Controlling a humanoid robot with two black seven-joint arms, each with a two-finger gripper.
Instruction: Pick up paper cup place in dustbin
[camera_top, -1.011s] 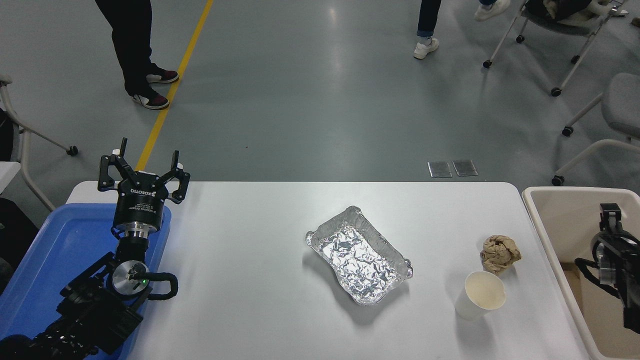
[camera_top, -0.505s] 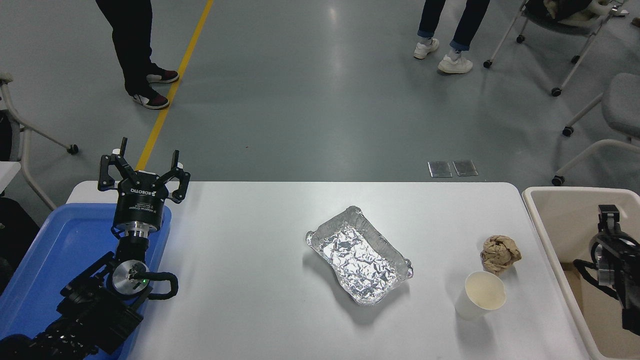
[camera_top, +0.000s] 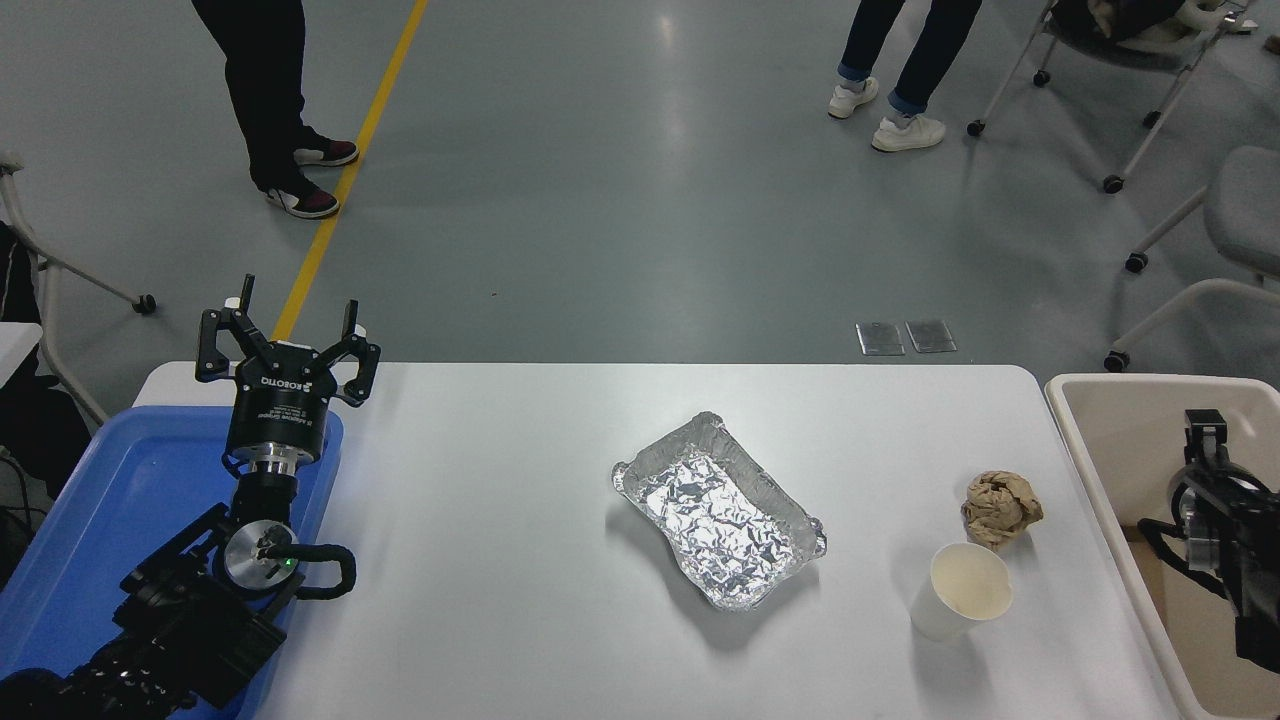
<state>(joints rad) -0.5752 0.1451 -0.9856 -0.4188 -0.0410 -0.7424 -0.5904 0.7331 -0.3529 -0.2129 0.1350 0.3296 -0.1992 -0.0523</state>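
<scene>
Right arm shifted slightly left and down against the earlier frames, over the dustbin (camera_top: 1110, 440) at the right edge; right claw (camera_top: 1205, 430) only partly seen, can't tell if its fingers are apart or together. Person at top right stepped too, both white shoes (camera_top: 885, 115) now planted. Worktop (camera_top: 500, 560) white, unchanged. Blue tray (camera_top: 110, 500) at lower left with the left arm parked over it, left claw (camera_top: 288, 330) empty, fingers spread apart, pointing away from camera. Foil tray (camera_top: 720, 510) mid-worktop, lying at an angle. Paper cup (camera_top: 962, 590) upright on the worktop near the front right, well clear of the dustbin, cream inside showing. Crumpled brown paper ball (camera_top: 1002, 508) just behind the cup, close to it.
</scene>
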